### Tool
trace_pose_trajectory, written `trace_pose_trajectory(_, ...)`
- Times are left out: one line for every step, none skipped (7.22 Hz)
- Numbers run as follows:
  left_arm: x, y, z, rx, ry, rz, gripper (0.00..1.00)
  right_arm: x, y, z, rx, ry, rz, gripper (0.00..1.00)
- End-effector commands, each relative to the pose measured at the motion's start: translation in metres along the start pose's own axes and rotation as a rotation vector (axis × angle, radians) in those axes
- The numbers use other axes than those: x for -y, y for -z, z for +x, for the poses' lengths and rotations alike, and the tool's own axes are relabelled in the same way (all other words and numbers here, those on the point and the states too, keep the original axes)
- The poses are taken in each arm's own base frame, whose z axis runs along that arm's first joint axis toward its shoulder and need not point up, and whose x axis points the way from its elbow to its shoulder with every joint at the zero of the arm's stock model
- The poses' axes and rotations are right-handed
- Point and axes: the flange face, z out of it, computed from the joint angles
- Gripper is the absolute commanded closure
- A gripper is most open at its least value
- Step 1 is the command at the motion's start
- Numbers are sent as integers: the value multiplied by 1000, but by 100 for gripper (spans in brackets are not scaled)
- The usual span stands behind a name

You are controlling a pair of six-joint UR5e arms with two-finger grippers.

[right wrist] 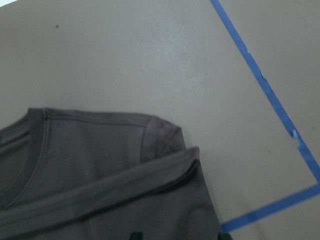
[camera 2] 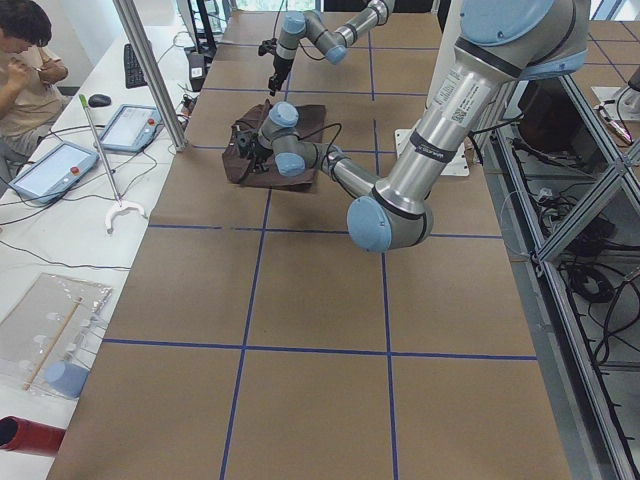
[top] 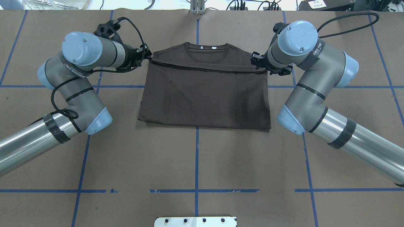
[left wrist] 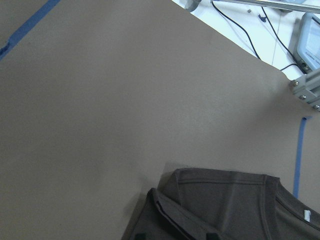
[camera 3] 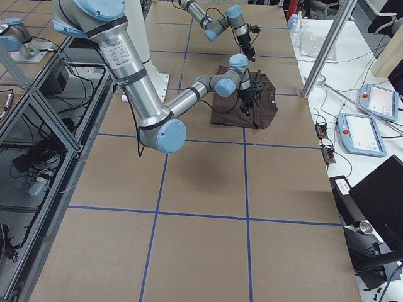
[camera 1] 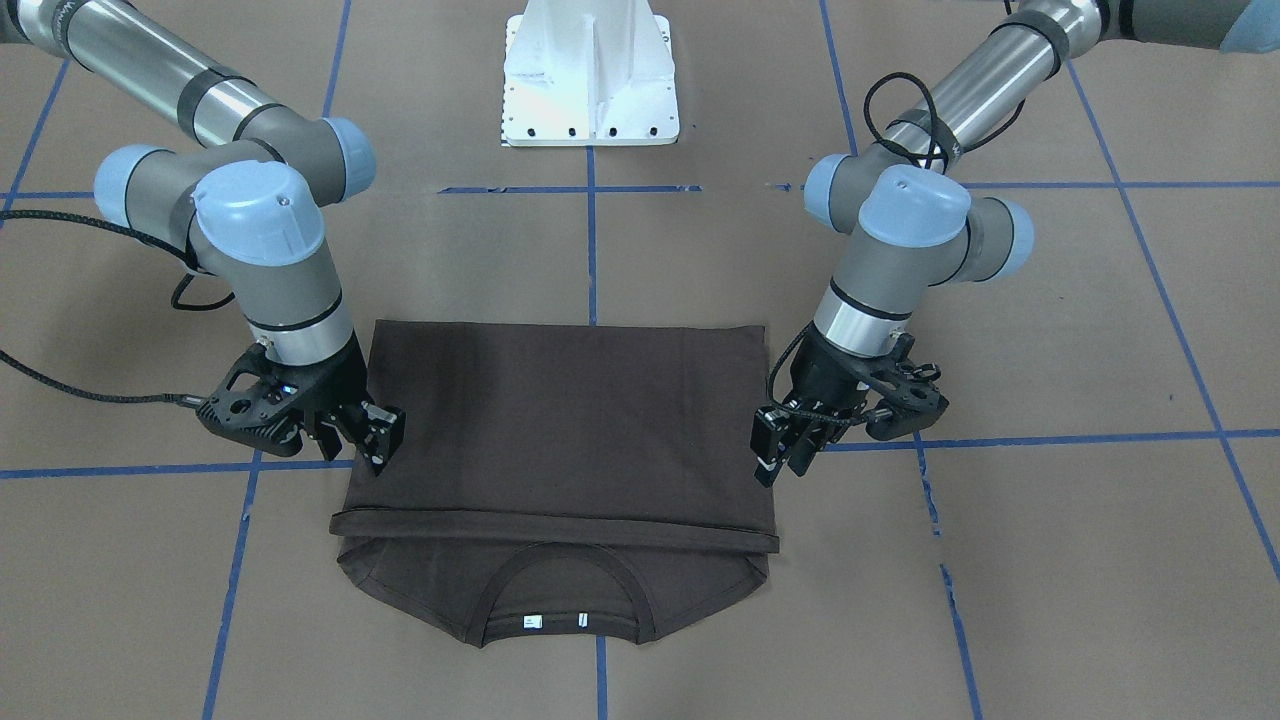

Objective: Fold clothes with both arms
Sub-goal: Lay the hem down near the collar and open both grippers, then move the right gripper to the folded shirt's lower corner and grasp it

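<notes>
- Collar (camera 1: 497,592) end of the brown T-shirt (camera 1: 560,420) sits closest, folded flat on the table (camera 1: 1050,560), hem layer over the chest.
- Both look parted and empty: left claw (camera 1: 783,450), right claw (camera 1: 362,440), hugging the side edges.
- Risk imo: a finger snags the top layer pulling away, undoing the fold.

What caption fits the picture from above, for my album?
Black left end effector and right end effector poised beside a half-folded dark brown T-shirt on a brown table.
</notes>
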Motion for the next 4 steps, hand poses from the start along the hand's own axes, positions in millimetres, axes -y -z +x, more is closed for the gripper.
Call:
trace_pose_trajectory(-6,7,-7,-7,-1,-29,40,-73,19,51,13,-81,-76,30)
trace_pose_trajectory(-6,7,-8,-5,14,-28,40,-96,13,48,6,-129,-98,28)
trace_pose_trajectory(-9,6,-7,-6,20,-31,40,-111,11,45,3,-182,-104,27)
trace_pose_trajectory(-8,8,-6,-11,30,-32,40,-114,13,45,5,-185,-106,27)
